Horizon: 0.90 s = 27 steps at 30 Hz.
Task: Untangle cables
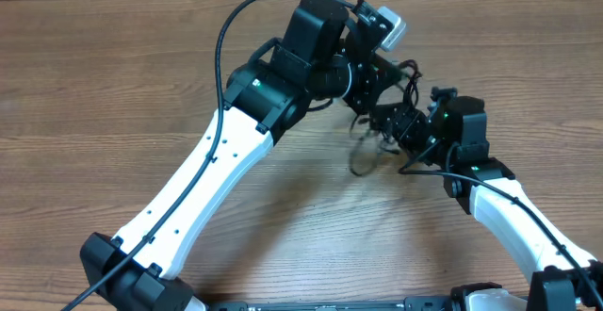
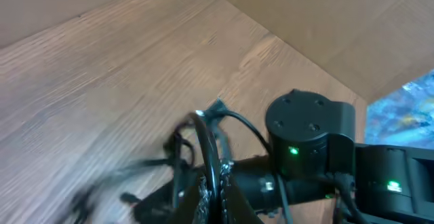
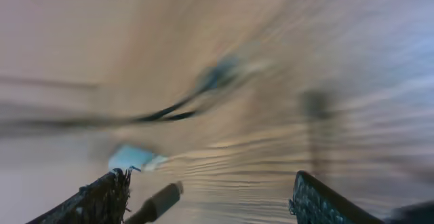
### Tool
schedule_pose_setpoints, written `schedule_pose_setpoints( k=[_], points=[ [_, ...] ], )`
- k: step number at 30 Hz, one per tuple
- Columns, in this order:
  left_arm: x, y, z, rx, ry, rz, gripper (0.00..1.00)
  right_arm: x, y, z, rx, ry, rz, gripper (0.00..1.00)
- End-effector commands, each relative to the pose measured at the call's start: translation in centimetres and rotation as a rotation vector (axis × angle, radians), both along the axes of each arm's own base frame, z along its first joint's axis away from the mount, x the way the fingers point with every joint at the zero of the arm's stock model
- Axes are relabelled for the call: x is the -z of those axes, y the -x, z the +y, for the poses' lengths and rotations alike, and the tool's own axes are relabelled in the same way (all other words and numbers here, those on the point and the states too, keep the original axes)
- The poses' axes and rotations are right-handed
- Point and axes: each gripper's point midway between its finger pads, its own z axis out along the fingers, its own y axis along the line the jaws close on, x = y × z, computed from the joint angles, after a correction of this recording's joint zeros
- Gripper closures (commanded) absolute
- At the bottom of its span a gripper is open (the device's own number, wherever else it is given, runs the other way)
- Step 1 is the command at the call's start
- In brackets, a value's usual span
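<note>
Wood-grain table (image 1: 113, 85) overhead: thin black cables (image 1: 369, 149) hung looped and tangled just beside my right gripper (image 1: 391, 122). Left wrist: cables blurred; my left gripper (image 2: 215, 195) gripped them. Right wrist: right gripper gaped wide, dark plug (image 3: 159, 200) between its fingers.

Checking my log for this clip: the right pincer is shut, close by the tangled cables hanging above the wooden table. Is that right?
Not quite. The right pincer is open, not shut: the right wrist view shows its fingers spread wide apart. The rest stands: it is close by the tangled cables hanging above the wooden table.
</note>
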Motion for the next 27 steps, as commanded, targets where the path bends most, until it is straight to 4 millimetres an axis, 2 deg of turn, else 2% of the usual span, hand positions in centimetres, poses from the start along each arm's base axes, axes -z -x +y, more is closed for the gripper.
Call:
schedule_pose_setpoints(
  k=[1,5,10,12,14,19,21,25,27],
  points=[
    [-6.1,-1.7,4.1,-0.138,0.078,-0.134,0.96,2.3,0.3,-2.7,0.077,0.169,0.038,0.25],
    [-8.6,-3.5,7.0,-0.252,0.131,-0.176,0.96,2.8,1.1,-2.3,0.009,0.193,0.046,0.22],
    [-8.7,-4.4,8.2,-0.293,0.142,-0.162,0.96,2.9,1.5,-1.9,-0.022,0.19,0.049,0.24],
    [-8.7,-4.4,8.2,-0.294,0.141,-0.161,0.96,2.7,1.6,-1.5,-0.055,0.184,0.035,0.18],
    [-8.6,-4.5,8.3,-0.302,0.137,-0.162,0.96,2.3,1.9,-0.6,-0.122,0.165,0.008,0.02],
    [-8.7,-4.8,8.6,-0.314,0.137,-0.168,0.96,1.6,2.1,-0.6,-0.158,0.186,-0.026,0.0],
    [-9.1,-4.9,8.8,-0.314,0.148,-0.179,0.96,0.2,2.0,-0.7,-0.159,0.168,-0.069,0.0],
    [-8.8,-4.9,9.0,-0.318,0.139,-0.167,0.96,-5.8,3.3,1.5,-0.339,0.043,-0.28,0.0],
    [-8.5,-4.7,8.8,-0.313,0.135,-0.157,0.96,-8.6,3.7,1.7,-0.338,-0.036,-0.332,0.0]
  ],
)
